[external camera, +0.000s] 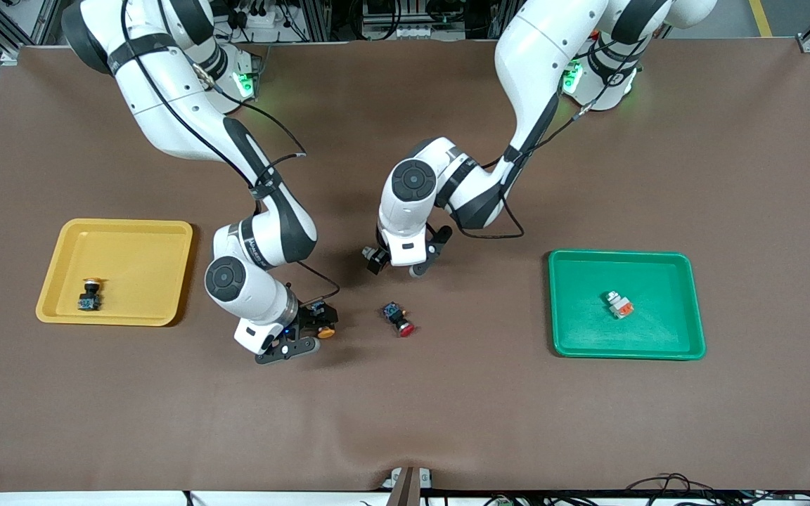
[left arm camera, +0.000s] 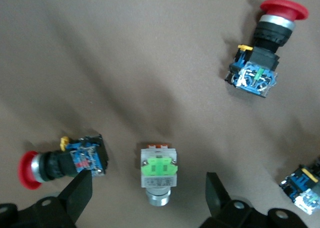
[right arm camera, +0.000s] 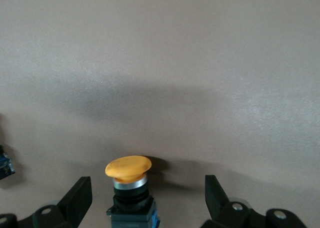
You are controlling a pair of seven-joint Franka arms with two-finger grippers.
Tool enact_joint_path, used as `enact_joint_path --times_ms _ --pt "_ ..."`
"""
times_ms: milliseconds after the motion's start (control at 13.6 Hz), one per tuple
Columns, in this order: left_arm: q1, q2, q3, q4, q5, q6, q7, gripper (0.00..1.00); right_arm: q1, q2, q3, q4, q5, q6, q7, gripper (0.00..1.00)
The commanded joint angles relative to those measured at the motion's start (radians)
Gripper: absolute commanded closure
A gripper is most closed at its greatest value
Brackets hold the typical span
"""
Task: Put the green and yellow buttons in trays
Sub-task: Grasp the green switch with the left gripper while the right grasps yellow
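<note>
My left gripper [external camera: 399,266] [left arm camera: 148,182] is open, low over the middle of the table, with the whitish-grey green-faced button [left arm camera: 159,172] lying between its fingers; the hand hides most of this button in the front view. My right gripper [external camera: 312,332] [right arm camera: 146,187] is open around a black-bodied button with an orange-yellow cap [external camera: 325,332] [right arm camera: 128,184] on the table, not touching it. The yellow tray [external camera: 131,242] holds another orange-yellow capped button [external camera: 90,294]. The green tray [external camera: 658,281] holds the whitish-grey orange-faced button [external camera: 619,304].
A black-bodied red-capped switch [external camera: 398,320] [left arm camera: 262,50] lies between the two grippers, nearer the front camera than the left gripper. A second red-capped switch [left arm camera: 60,163] lies right beside one left finger [left arm camera: 80,193]. The brown table cloth [external camera: 588,422] covers the table.
</note>
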Motion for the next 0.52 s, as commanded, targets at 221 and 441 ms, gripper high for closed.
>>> enact_joint_path --times_ms 221,441 --pt "-0.033 0.057 0.009 0.035 -0.021 0.098 -0.096 0.02 0.031 0.001 -0.003 -0.057 0.023 0.064 0.011 0.0" --pt "-0.048 0.083 0.011 0.035 -0.021 0.143 -0.117 0.11 0.038 0.003 -0.003 -0.071 0.023 0.092 0.01 0.81"
